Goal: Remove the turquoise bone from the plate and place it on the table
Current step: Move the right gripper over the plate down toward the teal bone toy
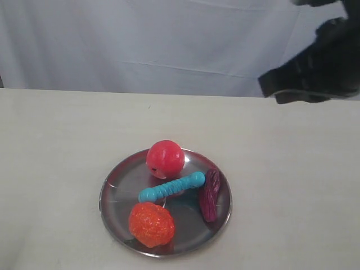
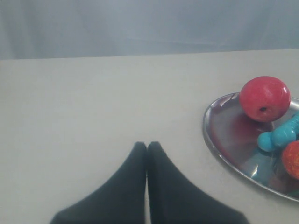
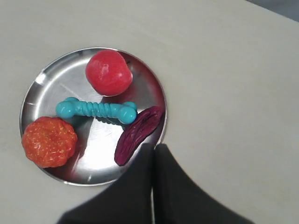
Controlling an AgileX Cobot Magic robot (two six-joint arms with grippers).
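The turquoise bone (image 1: 171,187) (image 3: 96,109) lies across the middle of the silver plate (image 1: 115,185) (image 3: 51,74), between a red ball and an orange toy. One knobbed end of the turquoise bone (image 2: 279,135) shows in the left wrist view, on the plate (image 2: 224,140). My right gripper (image 3: 154,147) is shut and empty, high above the plate's edge beside the purple piece; in the exterior view the gripper (image 1: 270,84) hangs at the upper right. My left gripper (image 2: 146,144) is shut and empty over the bare table (image 2: 93,102), off to the plate's side.
On the plate also rest a red ball (image 1: 165,159), an orange bumpy toy (image 1: 151,224) and a dark purple wrinkled piece (image 1: 210,194). The beige table (image 1: 56,146) spreads wide round the plate. A white cloth backdrop (image 1: 140,39) hangs behind.
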